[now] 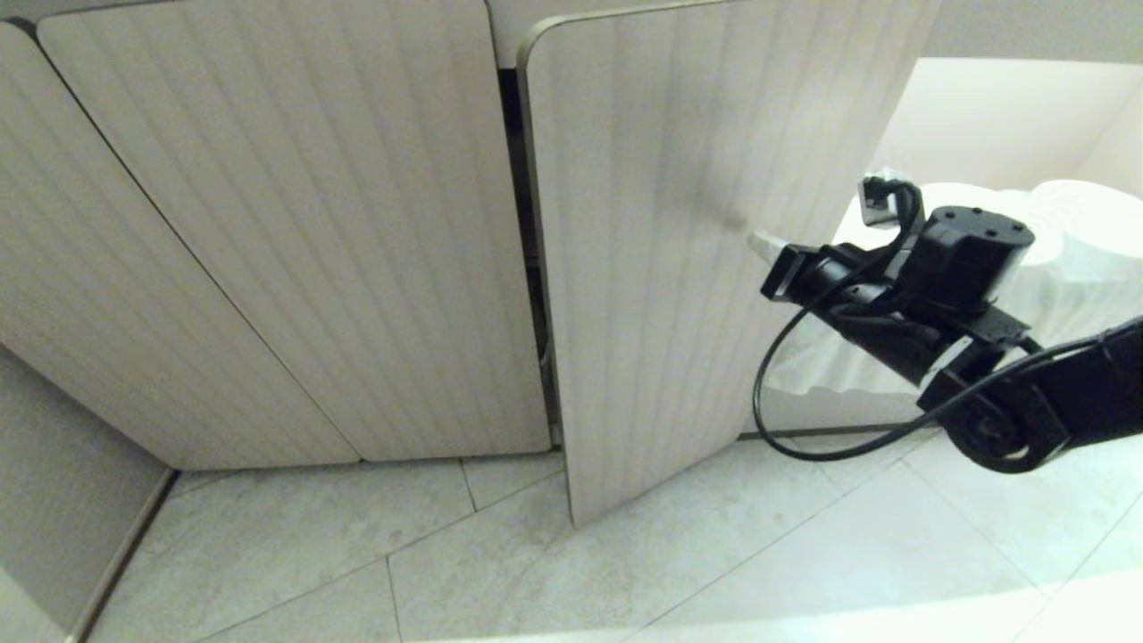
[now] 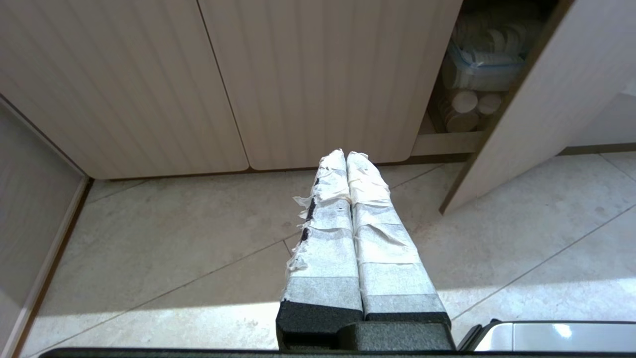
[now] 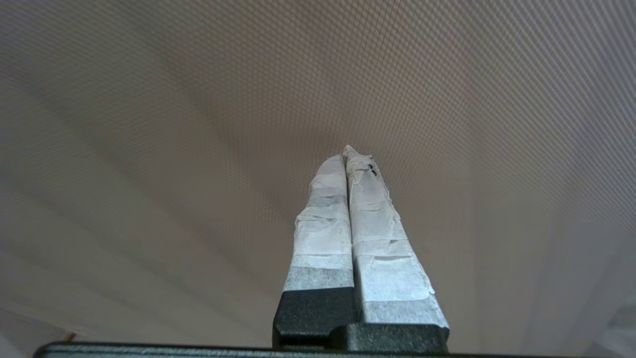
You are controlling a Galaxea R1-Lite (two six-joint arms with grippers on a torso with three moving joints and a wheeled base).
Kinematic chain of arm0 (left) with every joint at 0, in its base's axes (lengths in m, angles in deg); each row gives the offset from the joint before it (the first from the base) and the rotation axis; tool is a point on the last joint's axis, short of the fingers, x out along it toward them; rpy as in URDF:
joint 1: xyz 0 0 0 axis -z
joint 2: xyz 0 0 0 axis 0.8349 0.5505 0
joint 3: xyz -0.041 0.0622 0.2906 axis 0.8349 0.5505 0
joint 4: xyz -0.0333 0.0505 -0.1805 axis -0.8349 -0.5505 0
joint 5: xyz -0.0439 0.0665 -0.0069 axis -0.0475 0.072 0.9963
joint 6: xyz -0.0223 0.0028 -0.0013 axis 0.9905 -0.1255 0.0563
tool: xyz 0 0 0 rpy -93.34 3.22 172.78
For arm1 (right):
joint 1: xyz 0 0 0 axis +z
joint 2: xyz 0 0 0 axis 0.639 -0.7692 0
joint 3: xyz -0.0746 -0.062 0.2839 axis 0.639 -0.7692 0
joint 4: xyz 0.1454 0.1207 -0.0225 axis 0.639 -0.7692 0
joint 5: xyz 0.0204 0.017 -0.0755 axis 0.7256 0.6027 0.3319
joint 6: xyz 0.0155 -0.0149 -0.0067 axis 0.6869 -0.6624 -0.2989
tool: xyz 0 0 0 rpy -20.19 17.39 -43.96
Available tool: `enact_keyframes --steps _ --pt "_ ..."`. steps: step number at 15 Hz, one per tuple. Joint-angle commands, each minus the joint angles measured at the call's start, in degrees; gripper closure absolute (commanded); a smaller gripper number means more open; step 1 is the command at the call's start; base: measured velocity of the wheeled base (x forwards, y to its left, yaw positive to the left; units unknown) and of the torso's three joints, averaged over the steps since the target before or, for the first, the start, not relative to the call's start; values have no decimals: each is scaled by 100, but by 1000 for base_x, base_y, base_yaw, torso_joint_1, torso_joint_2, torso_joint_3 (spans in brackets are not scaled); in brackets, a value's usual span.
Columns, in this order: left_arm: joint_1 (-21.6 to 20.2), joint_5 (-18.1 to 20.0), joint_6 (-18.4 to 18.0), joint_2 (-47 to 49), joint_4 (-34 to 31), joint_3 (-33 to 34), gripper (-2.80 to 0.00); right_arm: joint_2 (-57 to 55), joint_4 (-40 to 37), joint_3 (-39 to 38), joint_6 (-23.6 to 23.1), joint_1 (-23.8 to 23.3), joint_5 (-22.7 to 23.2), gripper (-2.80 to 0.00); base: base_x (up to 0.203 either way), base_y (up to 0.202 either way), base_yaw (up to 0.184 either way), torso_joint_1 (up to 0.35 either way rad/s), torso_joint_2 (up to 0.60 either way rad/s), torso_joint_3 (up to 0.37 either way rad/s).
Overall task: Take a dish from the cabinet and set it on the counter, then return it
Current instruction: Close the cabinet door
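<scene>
Tiled floor (image 1: pixel 714 554); cabinet (image 1: pixel 679 268) door ajar, white dishes (image 2: pixel 477 64) inside; both jaws clenched, empty.

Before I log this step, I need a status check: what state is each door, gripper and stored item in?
Cabinet door: swung partly open.
Left-hand doors: closed.
Right gripper: shut, empty, tips at the open door's face.
Left gripper: shut, empty, pointing toward the closed doors.
White dishes: stacked inside the cabinet.
Clear containers: stacked on the shelf.
</scene>
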Motion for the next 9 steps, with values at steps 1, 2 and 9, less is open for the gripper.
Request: enact_keyframes --steps 1,2,9 --pt "0 0 0 -2 2 0 0 -200 -36 284 -27 -1 -141 0 0 0 0 0 0 0" --pt "0 0 0 -2 2 0 0 -298 -122 483 -71 4 -372 0 0 0 0 0 0 0" --pt "0 0 0 -2 2 0 0 -679 -399 1380 -104 -1 -740 0 0 0 0 0 0 0"
